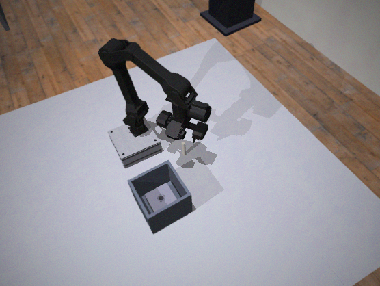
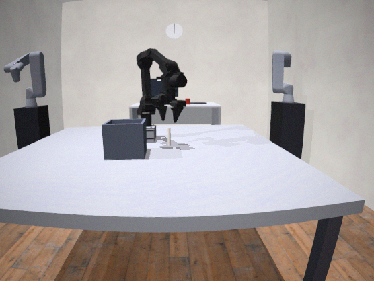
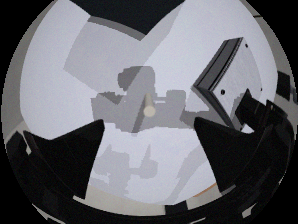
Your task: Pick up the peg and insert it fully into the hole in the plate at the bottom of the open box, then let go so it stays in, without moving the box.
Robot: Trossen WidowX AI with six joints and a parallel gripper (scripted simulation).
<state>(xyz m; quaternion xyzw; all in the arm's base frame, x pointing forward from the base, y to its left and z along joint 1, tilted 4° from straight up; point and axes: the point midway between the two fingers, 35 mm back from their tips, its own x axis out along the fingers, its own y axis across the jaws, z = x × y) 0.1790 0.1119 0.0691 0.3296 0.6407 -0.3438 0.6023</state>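
A small cream peg (image 1: pixel 184 148) stands upright on the white table, to the right of the arm's base plate and the box; it also shows in the exterior view (image 2: pixel 169 137) and from above in the wrist view (image 3: pixel 149 108). My gripper (image 1: pixel 184 137) (image 2: pixel 170 115) hangs open and empty right above the peg, fingers pointing down, with a clear gap over the peg's top. The open dark grey box (image 1: pixel 159 196) stands in front of the peg. At its bottom lies a light plate with a dark hole (image 1: pixel 160 197).
The arm's ribbed metal base plate (image 1: pixel 134 145) sits left of the peg. In the wrist view the box's rim (image 3: pixel 133 10) fills the top edge. Grey arms on black pedestals (image 2: pixel 286 128) stand off the table.
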